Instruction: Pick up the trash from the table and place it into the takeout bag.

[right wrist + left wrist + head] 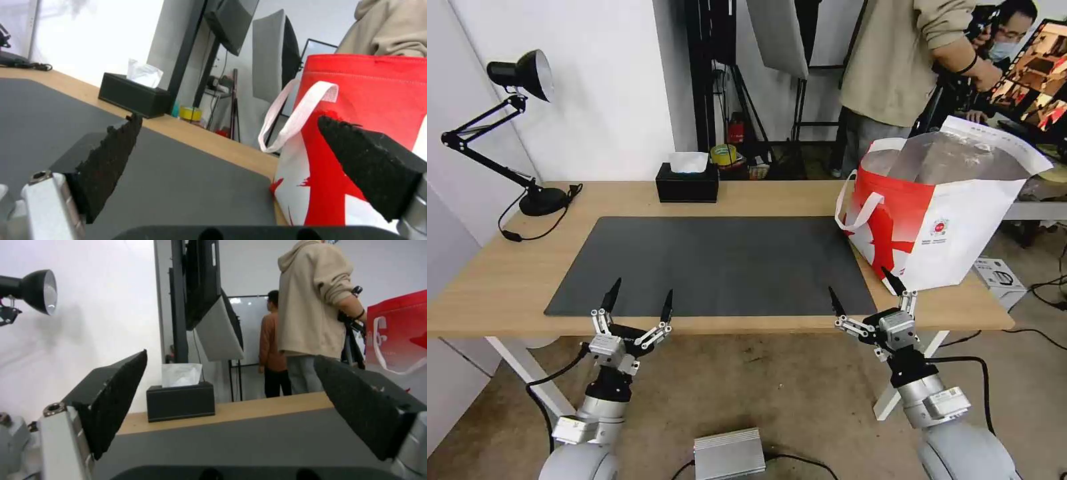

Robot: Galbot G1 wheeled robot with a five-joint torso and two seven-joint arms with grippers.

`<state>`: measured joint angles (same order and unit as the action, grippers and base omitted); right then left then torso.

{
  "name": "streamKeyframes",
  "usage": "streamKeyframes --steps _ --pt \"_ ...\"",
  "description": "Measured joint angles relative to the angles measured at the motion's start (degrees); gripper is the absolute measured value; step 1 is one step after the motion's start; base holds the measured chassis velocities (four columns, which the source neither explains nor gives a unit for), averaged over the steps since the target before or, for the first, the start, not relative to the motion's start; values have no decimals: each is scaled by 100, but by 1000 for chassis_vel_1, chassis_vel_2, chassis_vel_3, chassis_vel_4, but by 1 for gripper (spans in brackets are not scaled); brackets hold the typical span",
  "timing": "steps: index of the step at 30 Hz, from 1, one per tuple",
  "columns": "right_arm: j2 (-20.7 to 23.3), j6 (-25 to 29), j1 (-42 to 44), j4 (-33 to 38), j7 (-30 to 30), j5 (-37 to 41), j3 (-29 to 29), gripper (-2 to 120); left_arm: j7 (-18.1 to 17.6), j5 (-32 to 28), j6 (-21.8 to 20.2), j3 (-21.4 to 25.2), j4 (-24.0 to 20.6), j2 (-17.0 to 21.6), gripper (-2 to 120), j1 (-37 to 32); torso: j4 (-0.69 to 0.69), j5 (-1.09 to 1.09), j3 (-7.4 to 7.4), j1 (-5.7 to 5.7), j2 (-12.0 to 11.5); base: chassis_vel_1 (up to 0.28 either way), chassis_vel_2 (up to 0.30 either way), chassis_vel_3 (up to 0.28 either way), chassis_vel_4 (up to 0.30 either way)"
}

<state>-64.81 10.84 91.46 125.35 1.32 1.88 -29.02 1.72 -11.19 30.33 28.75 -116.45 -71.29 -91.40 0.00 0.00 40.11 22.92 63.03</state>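
Head view, left to right. A desk lamp (514,120) is standing at the far left corner of the table (494,280), and a black tissue box (687,183) is sitting at the far edge, behind the dark grey mat (714,263). No bowl or cup is lying on the mat or on the bare wood around it.

The left gripper (637,298) is hovering at the near edge of the table, over the mat's near left corner, with its fingers spread apart and holding nothing. The right gripper (864,290) is hovering at the near edge by the mat's near right corner, likewise spread and empty.

The takeout bag (954,233) is standing upright on the right end of the table, just beyond the mat's right edge, its foil-lined mouth gaping upward. It is lying ahead of and to the right of the right gripper, whose outer fingertip is showing just in front of the bag's lower wall; the left gripper is well apart from it. The right arm is judged the nearer for any drop into the bag, which would have to come from above.
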Motion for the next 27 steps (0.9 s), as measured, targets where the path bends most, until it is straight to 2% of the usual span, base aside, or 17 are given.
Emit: streamKeyframes --steps 27 --pt "0 0 0 0 0 0 0 100 -2 38 63 6 63 71 100 91 0 0 0 0 0 0 0 0 0"
